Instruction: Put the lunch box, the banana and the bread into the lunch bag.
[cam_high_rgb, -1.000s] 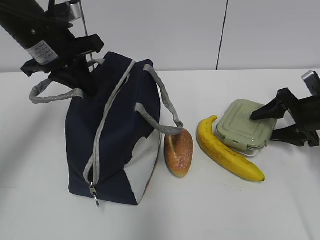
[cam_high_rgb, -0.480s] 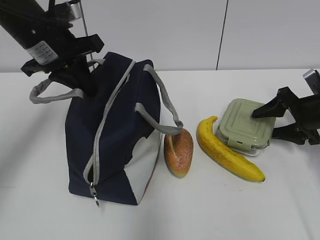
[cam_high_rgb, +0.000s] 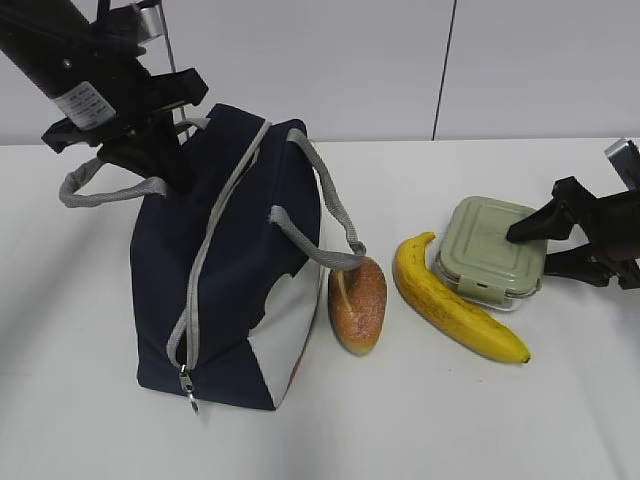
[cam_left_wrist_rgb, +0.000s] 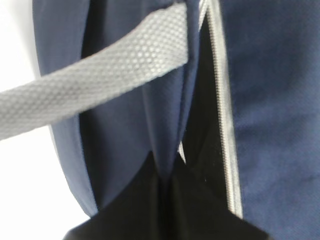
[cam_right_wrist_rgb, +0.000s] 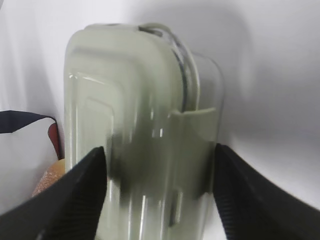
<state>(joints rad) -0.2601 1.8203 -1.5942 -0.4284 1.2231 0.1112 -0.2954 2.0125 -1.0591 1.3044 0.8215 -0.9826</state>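
Observation:
The navy lunch bag (cam_high_rgb: 235, 290) stands at the left, its zipper pull (cam_high_rgb: 187, 385) low at the front. My left gripper (cam_high_rgb: 180, 175) is at the bag's top rear, shut on a fold of navy fabric (cam_left_wrist_rgb: 165, 150) next to a grey handle (cam_left_wrist_rgb: 100, 80). A dark slit runs along the zipper strip (cam_left_wrist_rgb: 222, 110). The bread (cam_high_rgb: 358, 305) leans against the bag's right side. The banana (cam_high_rgb: 450, 300) lies between the bread and the lunch box (cam_high_rgb: 485, 245). My right gripper (cam_high_rgb: 530, 250) stands open with one finger on either side of the lunch box (cam_right_wrist_rgb: 140, 115).
The things rest on a white table (cam_high_rgb: 400, 420) with a white wall behind. The bag's second handle (cam_high_rgb: 335, 235) droops onto the bread. In the right wrist view the bread (cam_right_wrist_rgb: 47, 182) and the bag's white panel (cam_right_wrist_rgb: 25, 155) show behind the box.
The right gripper's jaws have narrowed a little around the lunch box, and the box has shifted slightly. The left arm and the bag have not moved.

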